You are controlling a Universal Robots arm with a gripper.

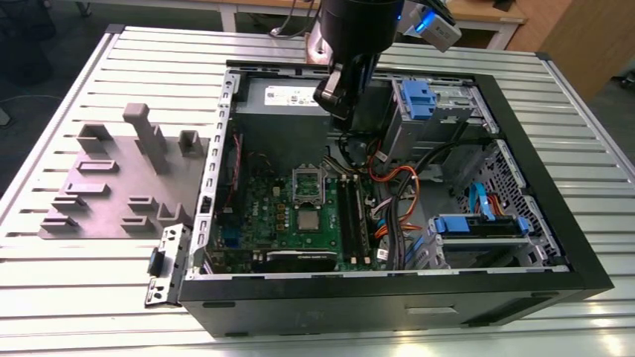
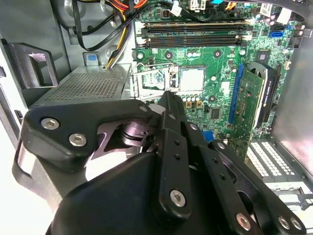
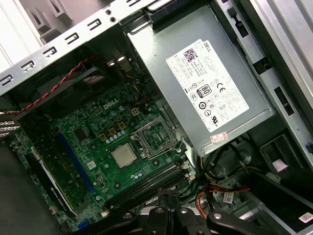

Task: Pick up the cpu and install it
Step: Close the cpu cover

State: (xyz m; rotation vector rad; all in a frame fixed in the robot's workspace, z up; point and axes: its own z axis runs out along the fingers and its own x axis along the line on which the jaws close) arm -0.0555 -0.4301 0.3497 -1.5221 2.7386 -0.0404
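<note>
**hovering over the open case, cpu sitting in the socket**

the gripper (image 1: 337,104) is hanging above the open case (image 1: 397,288), over the edge of the power supply (image 1: 282,97) and well apart from the board below. its jaws are standing fully shut. they are carrying no chip, since the cpu (image 1: 308,220) is lying flat on the green motherboard (image 1: 260,212). it is resting in the socket, just beside the raised frame, on the side facing away from the power supply. both wrist views are showing the same pairing: pale square chip next to the metal frame, with the memory slots (image 1: 352,216) running alongside.

the cpu, as i am reading it, is already placed in the socket, and the gripper is holding still above the case. the chip is thin and lying flush. the socket appears to be sitting open, and its raised frame is crowding one side of the chip. the memory slots are crowding another side. the orange cables (image 1: 397,178) are lying further off and are not looking like an obstacle.
</note>
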